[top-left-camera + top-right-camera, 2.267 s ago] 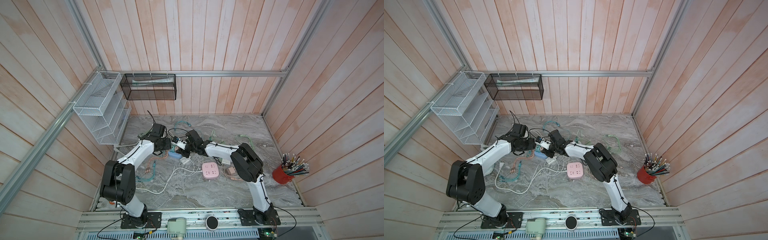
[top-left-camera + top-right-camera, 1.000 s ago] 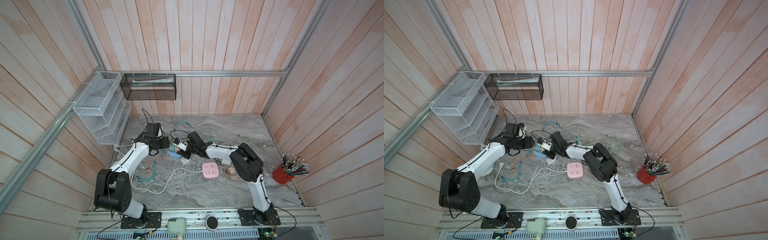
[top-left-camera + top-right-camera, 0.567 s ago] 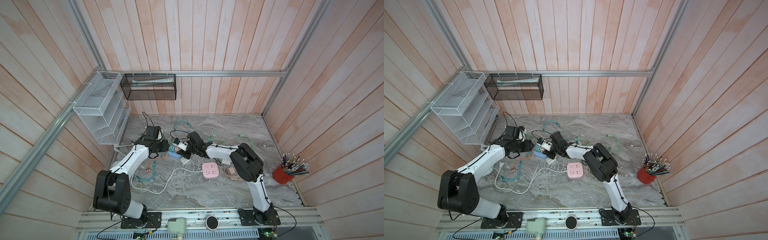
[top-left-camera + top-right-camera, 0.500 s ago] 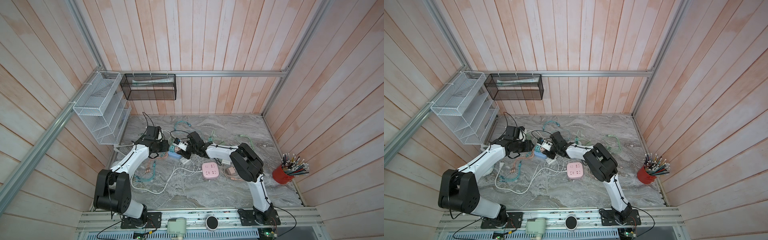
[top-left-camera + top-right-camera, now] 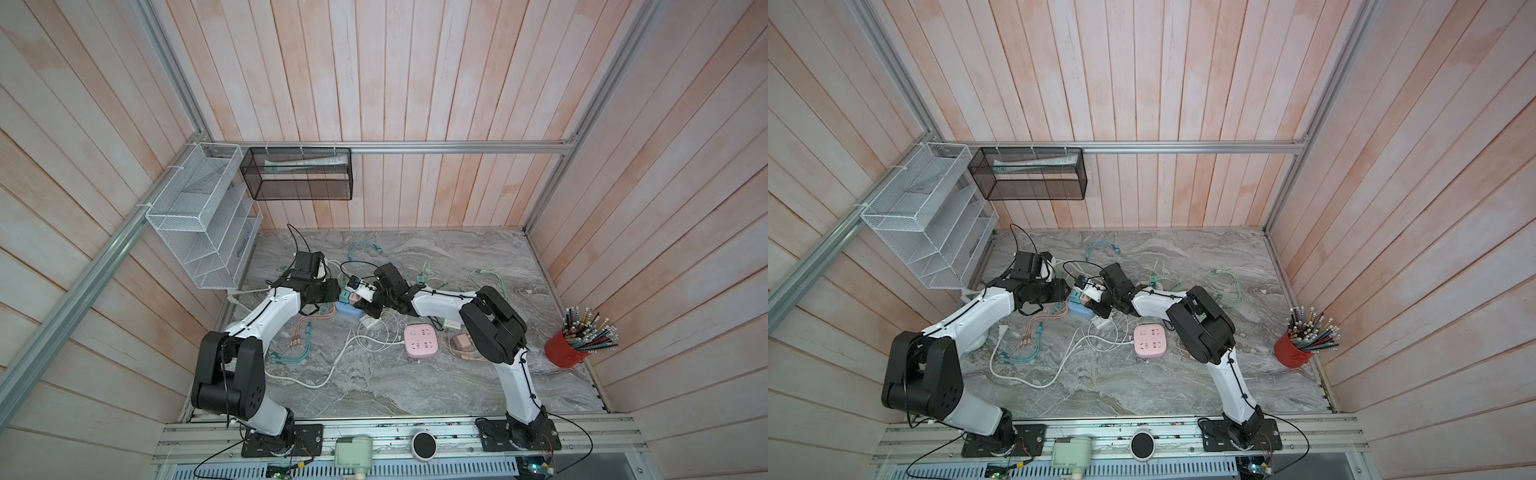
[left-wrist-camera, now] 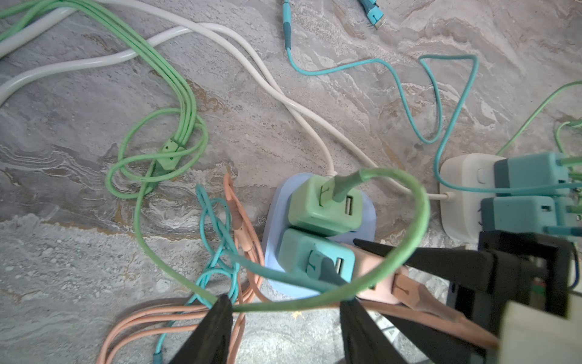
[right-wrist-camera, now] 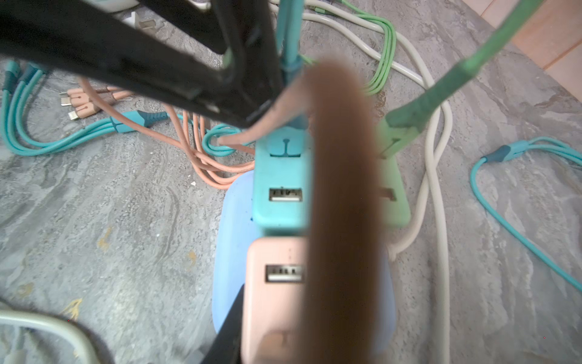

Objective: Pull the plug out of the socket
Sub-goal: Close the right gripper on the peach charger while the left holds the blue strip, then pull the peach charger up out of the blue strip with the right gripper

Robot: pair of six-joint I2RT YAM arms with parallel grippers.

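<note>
A blue socket lies among cables on the marble floor, with a green plug, a teal plug and a pink plug pushed into it. My right gripper is shut on the pink plug, with one black finger against its side. A blurred brown cable hides the other finger in the right wrist view. My left gripper hovers just left of the socket. It is open, and a green cable is draped across its tips.
A white power strip holding teal adapters sits beside the socket. A pink power strip lies nearer the front. Orange, teal, green and white cables sprawl around. A red pencil cup stands at right. Wire racks hang at back left.
The left arm has drawn back a little to the left, and its jaws have narrowed slightly. The right gripper has stayed shut on the pink plug.
</note>
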